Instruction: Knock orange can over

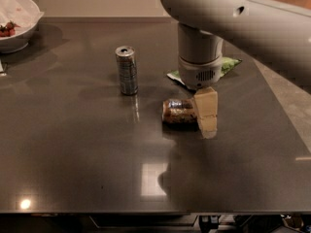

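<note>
The orange can (179, 113) lies on its side on the dark table (73, 149), its silver end pointing left. My gripper (207, 118) hangs from the big white arm just to the right of the can, its cream fingers (206, 102) touching or nearly touching the can's right end. The slim silver-blue can (127, 70) stands upright to the left and a little behind.
A white bowl (17, 21) with red food sits at the table's far left corner. A green packet (223, 67) lies behind the arm. The table's right edge meets a lighter floor.
</note>
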### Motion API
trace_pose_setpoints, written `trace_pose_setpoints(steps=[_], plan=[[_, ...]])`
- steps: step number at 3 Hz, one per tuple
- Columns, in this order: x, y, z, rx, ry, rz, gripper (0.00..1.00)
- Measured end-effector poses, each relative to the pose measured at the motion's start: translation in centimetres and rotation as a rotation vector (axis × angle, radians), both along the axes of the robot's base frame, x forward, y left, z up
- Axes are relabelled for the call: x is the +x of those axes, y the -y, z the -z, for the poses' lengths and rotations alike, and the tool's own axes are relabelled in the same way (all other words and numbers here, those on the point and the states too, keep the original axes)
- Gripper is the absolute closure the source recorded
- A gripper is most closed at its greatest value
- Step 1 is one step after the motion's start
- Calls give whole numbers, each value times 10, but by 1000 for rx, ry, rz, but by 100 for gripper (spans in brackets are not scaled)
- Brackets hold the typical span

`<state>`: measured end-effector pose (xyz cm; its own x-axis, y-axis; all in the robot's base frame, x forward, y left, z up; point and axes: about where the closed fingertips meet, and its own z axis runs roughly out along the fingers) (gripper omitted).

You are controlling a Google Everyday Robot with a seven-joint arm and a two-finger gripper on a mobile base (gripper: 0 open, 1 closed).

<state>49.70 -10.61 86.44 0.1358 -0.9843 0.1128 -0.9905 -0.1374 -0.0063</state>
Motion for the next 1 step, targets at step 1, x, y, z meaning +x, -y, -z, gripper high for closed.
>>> trace_pose_setpoints(steps=[1], plan=[[0, -1, 0, 5, -2, 1, 0]])
